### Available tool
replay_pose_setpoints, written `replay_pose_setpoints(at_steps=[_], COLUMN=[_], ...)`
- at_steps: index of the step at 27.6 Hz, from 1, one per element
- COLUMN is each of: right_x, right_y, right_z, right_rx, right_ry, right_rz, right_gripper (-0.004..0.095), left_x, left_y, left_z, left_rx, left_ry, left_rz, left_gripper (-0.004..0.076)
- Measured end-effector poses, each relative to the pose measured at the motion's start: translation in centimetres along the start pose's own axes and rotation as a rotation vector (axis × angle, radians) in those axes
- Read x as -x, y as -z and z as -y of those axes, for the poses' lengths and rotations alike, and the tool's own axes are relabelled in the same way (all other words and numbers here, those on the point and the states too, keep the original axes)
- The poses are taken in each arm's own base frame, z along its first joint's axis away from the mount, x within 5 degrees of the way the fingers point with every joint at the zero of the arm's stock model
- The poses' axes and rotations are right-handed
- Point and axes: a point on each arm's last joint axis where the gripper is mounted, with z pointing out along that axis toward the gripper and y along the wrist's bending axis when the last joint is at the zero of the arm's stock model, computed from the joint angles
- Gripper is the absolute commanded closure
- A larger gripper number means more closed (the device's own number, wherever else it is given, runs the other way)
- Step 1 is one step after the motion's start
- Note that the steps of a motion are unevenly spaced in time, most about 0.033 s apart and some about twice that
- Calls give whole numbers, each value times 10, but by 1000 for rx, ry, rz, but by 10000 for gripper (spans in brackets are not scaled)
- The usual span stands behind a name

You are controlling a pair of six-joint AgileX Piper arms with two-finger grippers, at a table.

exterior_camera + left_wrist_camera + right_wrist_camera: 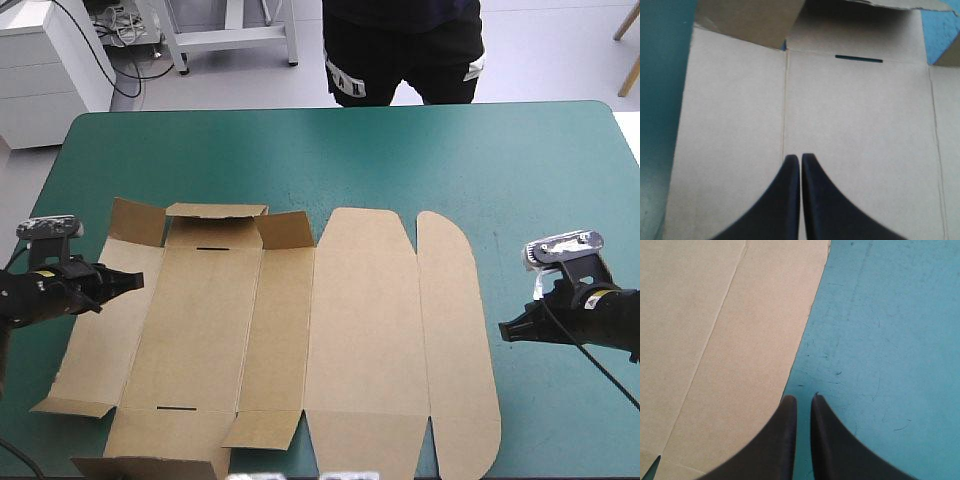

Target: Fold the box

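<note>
The brown box [340, 320] lies as a cut sheet, mostly flat, across the middle of the table. Its short flaps [215, 228] at the far side of the left panels stand partly raised. My left gripper [135, 280] is shut and empty, low over the box's outer left panel. In the left wrist view its tips [800, 157] point along a crease of the board [855, 125] toward a slot [858, 59]. My right gripper [503, 330] is shut and empty over the cover, just off the rounded right flap [715, 315]; its tips [803, 398] sit beside that flap's edge.
Bare teal-green cover [330, 160] stretches from the box to the table's far edge. A strip of cover [560, 180] also lies to the right of the box. The sheet's near flaps [150, 465] reach the table's near edge.
</note>
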Motion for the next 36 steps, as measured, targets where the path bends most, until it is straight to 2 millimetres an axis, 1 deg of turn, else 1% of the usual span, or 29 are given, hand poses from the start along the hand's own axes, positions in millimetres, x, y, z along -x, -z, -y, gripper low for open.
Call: replay_pose_setpoints(at_steps=[6,11,13,20,26,33,36], right_x=[1,1,1,1,2,2,2], right_y=[0,0,0,0,0,0,0], right_z=[0,0,0,0,0,0,0], right_rx=[-5,-5,-5,-5,1,1,1], right_ry=[13,14,14,13,10,10,10], right_rz=[14,14,14,15,17,17,17], right_gripper=[822,822,822,822,822,822,822], left_x=[-6,-11,-13,-14,-14,-14,-16], left_y=[16,26,27,27,27,27,28], left_z=[-46,-64,-67,-66,-66,-66,-67], left_rx=[115,160,165,153,156,158,173], left_ry=[212,332,351,348,290,269,256], left_rz=[43,76,77,65,62,57,40], left_gripper=[731,731,731,731,731,731,713])
